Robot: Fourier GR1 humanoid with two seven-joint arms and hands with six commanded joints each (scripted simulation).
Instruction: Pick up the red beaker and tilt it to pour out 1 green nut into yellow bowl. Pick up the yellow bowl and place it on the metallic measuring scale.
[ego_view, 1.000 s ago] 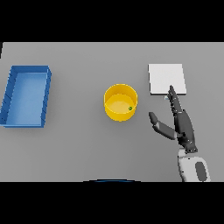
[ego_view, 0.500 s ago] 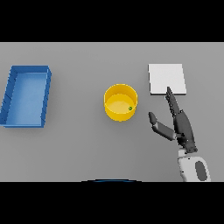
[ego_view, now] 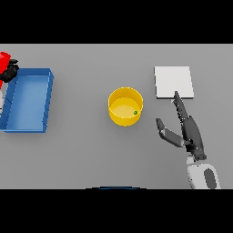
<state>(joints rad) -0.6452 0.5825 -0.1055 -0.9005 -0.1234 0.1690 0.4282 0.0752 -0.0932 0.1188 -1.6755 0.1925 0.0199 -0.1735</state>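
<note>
Since one green nut (ego_view: 135, 112) already lies inside the yellow bowl (ego_view: 125, 106), the pouring step appears complete. At the far left edge the left hand (ego_view: 9, 71) has its fingers clamped on the red beaker (ego_view: 4, 58), beside the blue tray (ego_view: 27, 99). Right of the bowl, the right hand (ego_view: 189, 132) hovers with fingers straight and thumb spread, fingertips at the scale (ego_view: 173, 82). Next, judged: that hand must move left and grip the bowl's rim.
</note>
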